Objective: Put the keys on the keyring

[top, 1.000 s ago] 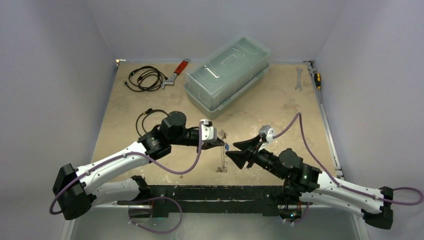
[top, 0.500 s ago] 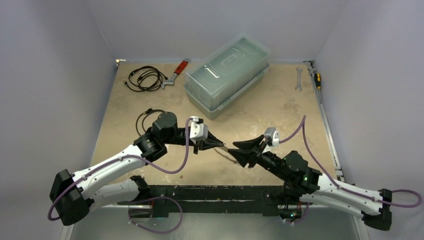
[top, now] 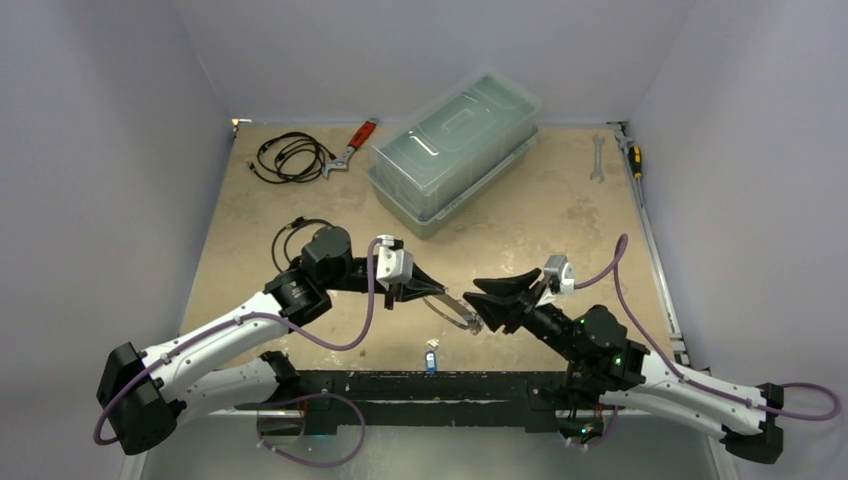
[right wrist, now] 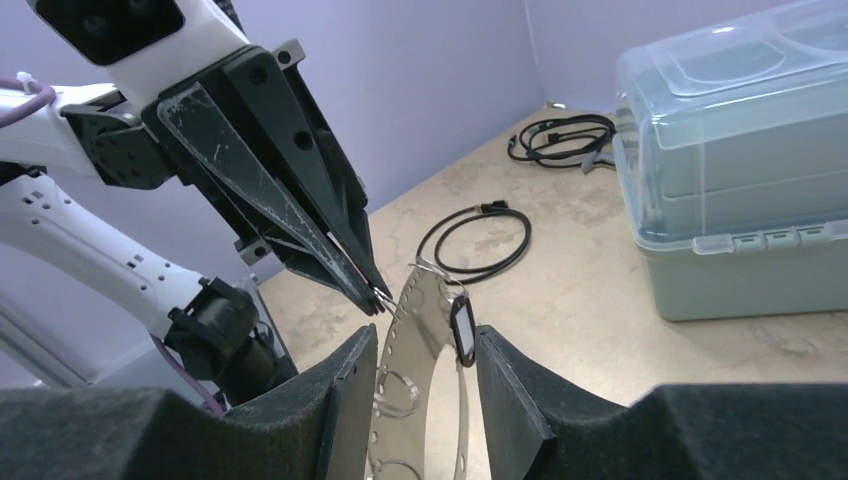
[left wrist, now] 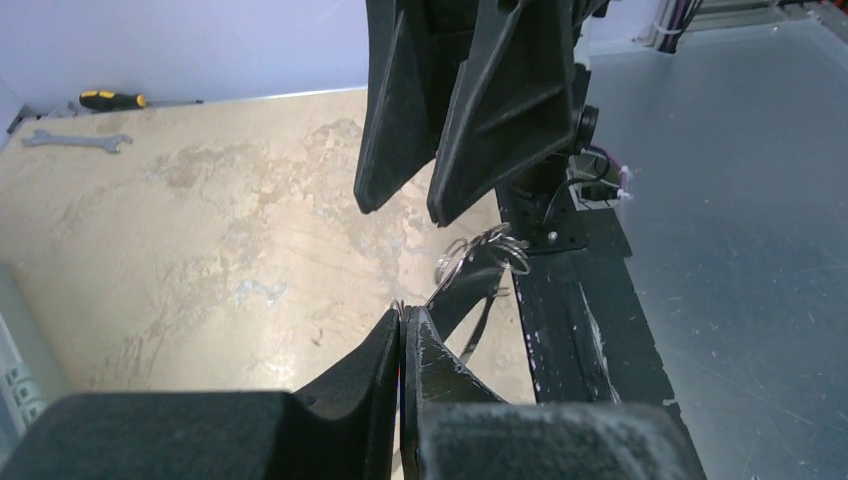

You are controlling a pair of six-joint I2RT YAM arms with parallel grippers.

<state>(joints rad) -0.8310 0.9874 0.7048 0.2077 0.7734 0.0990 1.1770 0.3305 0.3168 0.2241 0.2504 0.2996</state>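
The keyring (top: pixel 455 312), a thin white perforated loop, hangs in the air between my two grippers. My left gripper (top: pixel 443 293) is shut on a small wire ring at the loop's far end, as the left wrist view (left wrist: pixel 402 312) shows. My right gripper (top: pixel 480 305) holds nothing; in the right wrist view the keyring (right wrist: pixel 405 330) shows beyond its part-closed fingers (right wrist: pixel 350 400). A black-tagged key (right wrist: pixel 463 332) hangs on the loop. A blue-tagged key (top: pixel 431 358) lies on the table near the front edge.
A clear lidded plastic box (top: pixel 455 150) stands at the back. A black cable coil (top: pixel 290 155) and a red-handled adjustable wrench lie at back left. A black cable loop (top: pixel 295 235) lies by the left arm. A spanner (top: pixel 597 158) and a screwdriver (top: pixel 634 158) lie at back right.
The loop hung down from the left gripper; it still hangs from that gripper alone. The blue-tagged key has dropped onto the table near the front edge. The right gripper rose a little.
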